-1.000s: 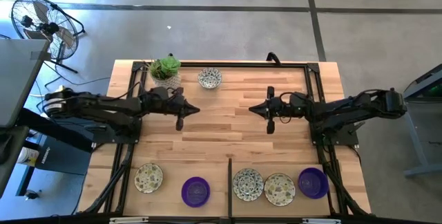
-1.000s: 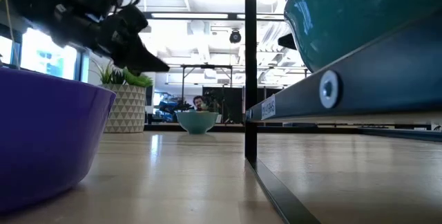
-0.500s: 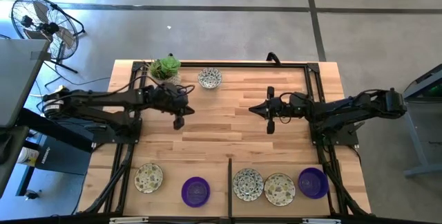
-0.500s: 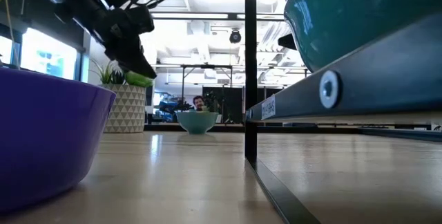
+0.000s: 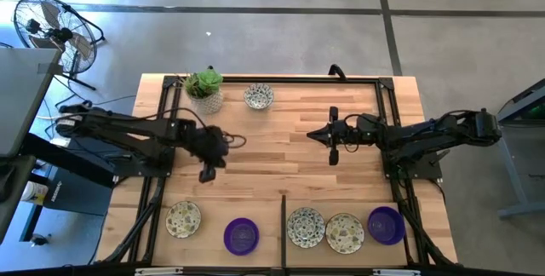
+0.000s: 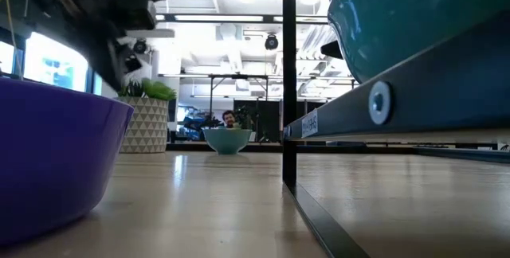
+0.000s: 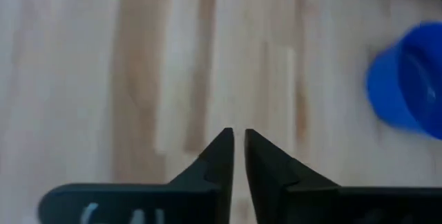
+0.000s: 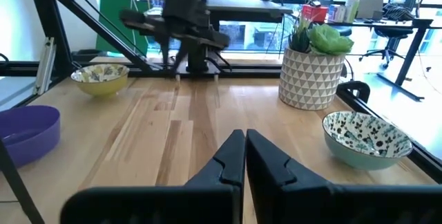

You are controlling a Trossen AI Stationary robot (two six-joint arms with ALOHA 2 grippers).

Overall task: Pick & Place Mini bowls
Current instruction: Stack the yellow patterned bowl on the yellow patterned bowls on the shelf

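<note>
Table edges: the wooden table (image 5: pixel 281 152) carries a black frame along its far edge and both side edges; a short black divider bar (image 5: pixel 283 225) runs inward from the middle of the near edge.
Near edge, left of the divider: a speckled mini bowl (image 5: pixel 183 219) near the left corner, then a purple mini bowl (image 5: pixel 242 235) just beside the bar.
Near edge, right of the divider: two speckled bowls (image 5: pixel 306 227) touching or nearly so, then a second purple bowl (image 5: pixel 387 225) by the right corner.
Far edge: one patterned bowl (image 5: pixel 259 97) stands alone left of centre, near a potted plant (image 5: pixel 204 89) in a pale triangle-patterned pot.
Open room: the whole middle band of the table is bare wood between the far bowl and the near row.
Left gripper (image 5: pixel 207 174): over bare wood in the left half, between the plant and the near-left bowls; its fingers (image 7: pixel 222 156) stand a thin slit apart with nothing between them, and a blurred purple bowl shows off to one side in its wrist view.
Right gripper (image 5: pixel 333 155): hovers right of centre over bare wood, fingers (image 8: pixel 233 156) pressed together, empty.
Surface: pale butcher-block planks, clean.
Room: grey concrete floor, a floor fan (image 5: pixel 53 31) beyond the far left corner; windows, desks and ceiling lights behind the table.
</note>
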